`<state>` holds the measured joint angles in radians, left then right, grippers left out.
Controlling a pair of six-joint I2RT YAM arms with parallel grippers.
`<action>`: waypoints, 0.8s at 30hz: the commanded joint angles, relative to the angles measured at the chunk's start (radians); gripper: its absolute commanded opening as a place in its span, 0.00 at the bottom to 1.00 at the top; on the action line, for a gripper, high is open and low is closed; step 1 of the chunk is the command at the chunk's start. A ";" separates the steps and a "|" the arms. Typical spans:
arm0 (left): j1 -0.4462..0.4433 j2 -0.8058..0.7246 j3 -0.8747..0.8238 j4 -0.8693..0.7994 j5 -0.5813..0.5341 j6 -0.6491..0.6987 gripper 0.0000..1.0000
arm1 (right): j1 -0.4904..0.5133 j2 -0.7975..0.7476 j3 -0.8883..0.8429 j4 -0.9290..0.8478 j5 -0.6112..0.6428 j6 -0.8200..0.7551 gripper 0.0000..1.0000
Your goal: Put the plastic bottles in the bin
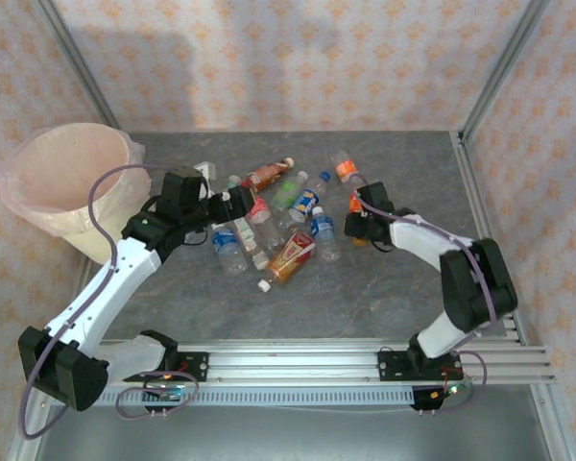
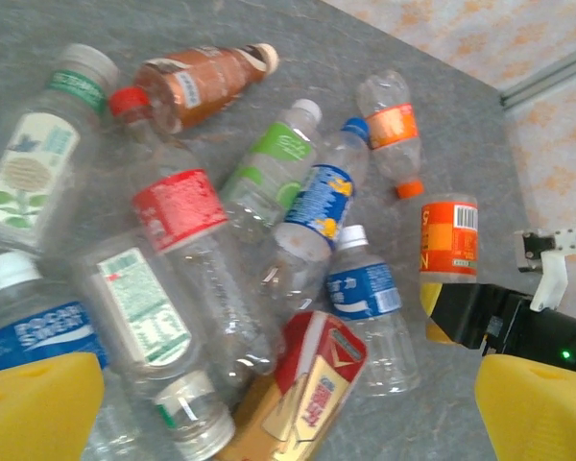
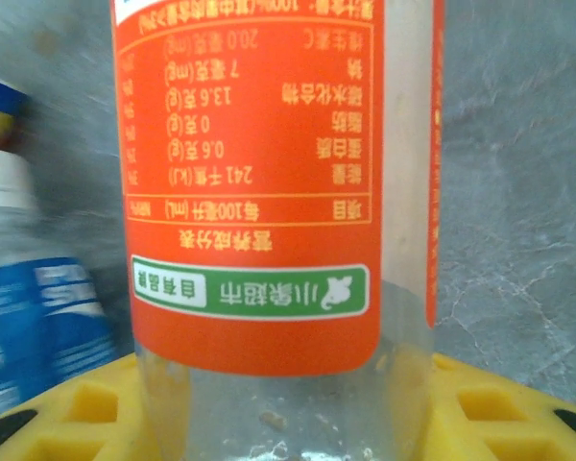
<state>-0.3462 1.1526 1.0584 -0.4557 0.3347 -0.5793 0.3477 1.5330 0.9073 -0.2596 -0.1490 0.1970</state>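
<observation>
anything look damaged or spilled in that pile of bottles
No spill shows on the table. The red-and-gold bottle at the near edge of the pile keeps its full, boxy shape, and the red-label bottle next to it looks dented along its clear body. The rest just lie jumbled.
</observation>
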 commanded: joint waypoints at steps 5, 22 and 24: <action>-0.076 0.072 0.004 0.293 0.172 -0.074 1.00 | 0.040 -0.256 -0.004 0.123 -0.329 -0.012 0.37; -0.161 0.313 0.106 0.593 0.289 -0.207 0.93 | 0.206 -0.263 0.107 0.157 -0.647 -0.001 0.35; -0.160 0.315 0.105 0.598 0.288 -0.212 0.82 | 0.209 -0.261 0.107 0.166 -0.651 0.003 0.35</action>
<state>-0.5022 1.4666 1.1328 0.0761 0.5980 -0.7685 0.5503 1.2636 0.9844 -0.1341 -0.7647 0.2016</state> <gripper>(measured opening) 0.843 0.484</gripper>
